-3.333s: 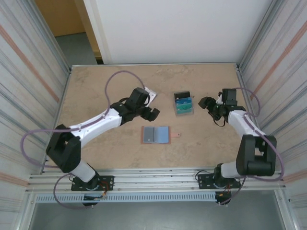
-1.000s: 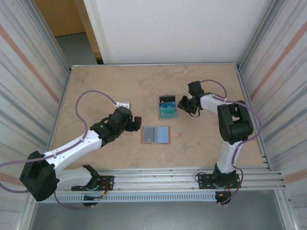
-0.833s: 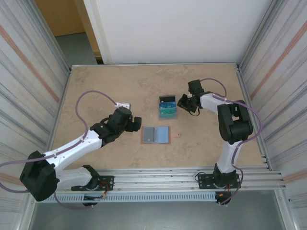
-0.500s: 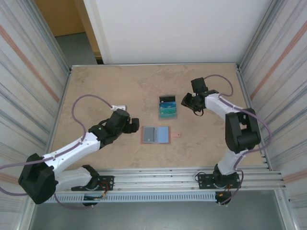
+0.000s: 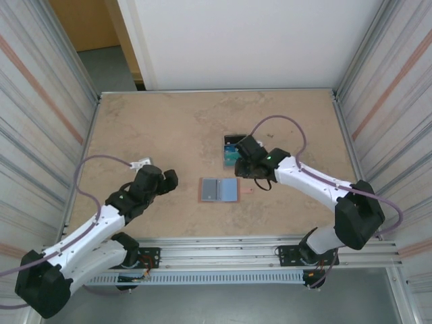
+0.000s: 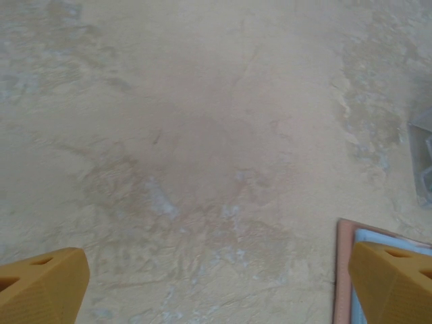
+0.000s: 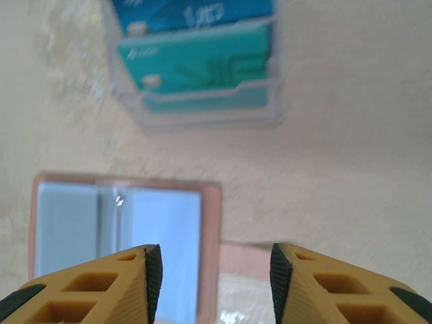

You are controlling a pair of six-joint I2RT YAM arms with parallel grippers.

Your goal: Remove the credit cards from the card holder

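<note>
On the table point(image 5: 135, 121), the left gripper point(image 5: 165, 179) hung spread wide and empty just left of the card holder point(image 5: 219, 190), which lay flat, inside up. The right gripper point(image 7: 213, 260) hovered parted, holding nothing, over its tab edge; the credit cards point(image 7: 202, 67) stood in the clear stand point(image 7: 202, 118) beyond.

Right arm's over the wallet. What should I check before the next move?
1. Card holder open, flat on the table: ok.
2. Right gripper jaws apart, nothing between them, over the holder's right edge: ok.
3. Left gripper wide open, empty, left of the holder: ok.
4. Cards left inside the holder: cannot tell; its light-blue panels could hide one.
5. Teal card and blue card seated in the clear stand: ok.
</note>
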